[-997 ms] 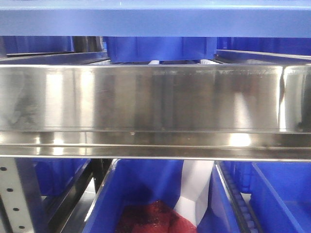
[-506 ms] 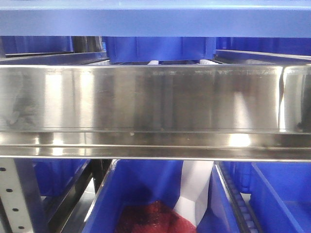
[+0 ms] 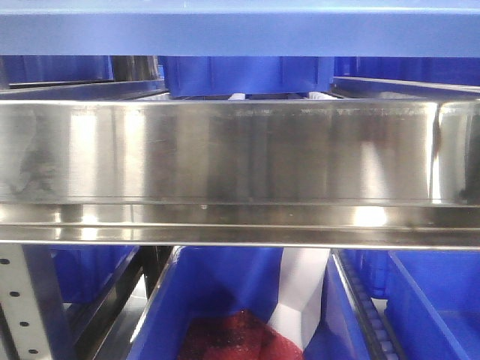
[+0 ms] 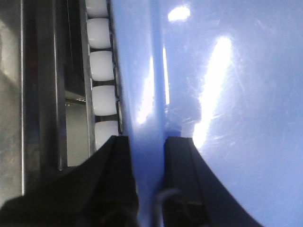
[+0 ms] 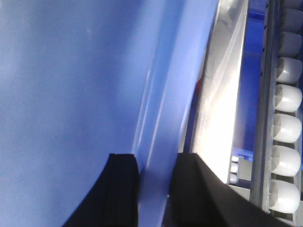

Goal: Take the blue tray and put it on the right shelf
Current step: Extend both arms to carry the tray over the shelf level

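The blue tray is glossy light periwinkle plastic and fills both wrist views. My left gripper is shut on its left rim. My right gripper is shut on its right rim. In the front view a pale blue band across the top looks like the tray's near side, held above the right shelf's shiny steel front rail. The grippers do not show in the front view. Rows of white rollers lie just outside the tray on the left and on the right.
Deep dark-blue bins sit on the level below the rail; one holds a red mesh bundle. Another dark-blue bin stands behind the rail. A grey perforated upright is at the lower left.
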Controlling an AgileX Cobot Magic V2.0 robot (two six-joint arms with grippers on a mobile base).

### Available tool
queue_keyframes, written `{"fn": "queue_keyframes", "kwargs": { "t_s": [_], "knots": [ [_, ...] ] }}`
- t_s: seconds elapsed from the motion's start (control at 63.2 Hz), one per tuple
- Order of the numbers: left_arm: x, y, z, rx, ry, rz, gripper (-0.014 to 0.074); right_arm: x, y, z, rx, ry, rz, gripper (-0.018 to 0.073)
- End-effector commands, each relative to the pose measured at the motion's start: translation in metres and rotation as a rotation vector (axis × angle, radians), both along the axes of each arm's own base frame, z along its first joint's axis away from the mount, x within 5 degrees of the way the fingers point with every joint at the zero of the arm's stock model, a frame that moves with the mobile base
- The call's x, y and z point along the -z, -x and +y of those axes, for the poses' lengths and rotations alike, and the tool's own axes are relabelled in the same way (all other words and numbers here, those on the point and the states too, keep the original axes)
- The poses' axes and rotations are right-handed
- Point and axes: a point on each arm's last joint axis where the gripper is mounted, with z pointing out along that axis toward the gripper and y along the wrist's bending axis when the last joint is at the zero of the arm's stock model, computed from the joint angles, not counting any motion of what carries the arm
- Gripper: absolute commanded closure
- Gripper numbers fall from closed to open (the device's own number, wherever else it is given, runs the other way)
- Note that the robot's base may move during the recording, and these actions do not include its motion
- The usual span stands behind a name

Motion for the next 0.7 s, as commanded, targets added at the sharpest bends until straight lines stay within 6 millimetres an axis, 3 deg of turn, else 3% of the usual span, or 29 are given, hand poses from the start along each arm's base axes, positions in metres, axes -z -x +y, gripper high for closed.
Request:
{"fn": "queue_keyframes", "kwargs": {
  "t_s": [0.0,0.206,0.364,0.491,0.681],
  "knots": [
    [-0.01,0.016,0.001,0.048,0.006,0.038,0.0645,-0.022,0.003,0.002,-0.042,-0.076,-0.136,0.0505],
    [-0.015,0.011,0.0,0.078,0.021,-0.024,0.0645,-0.027,0.004,0.001,-0.04,-0.075,-0.141,0.0504],
    [-0.026,-0.009,0.0,0.042,0.046,-0.078,0.0645,-0.043,-0.004,-0.002,-0.022,-0.094,-0.195,0.0504],
    [-0.027,-0.035,-0.005,0.018,0.045,-0.088,0.0645,-0.045,-0.023,-0.007,0.022,-0.085,-0.199,0.0504],
    [-0.014,-0.069,-0.015,0.007,0.023,-0.066,0.0645,-0.021,-0.062,-0.008,0.078,-0.046,-0.126,0.0504]
  ]
}}
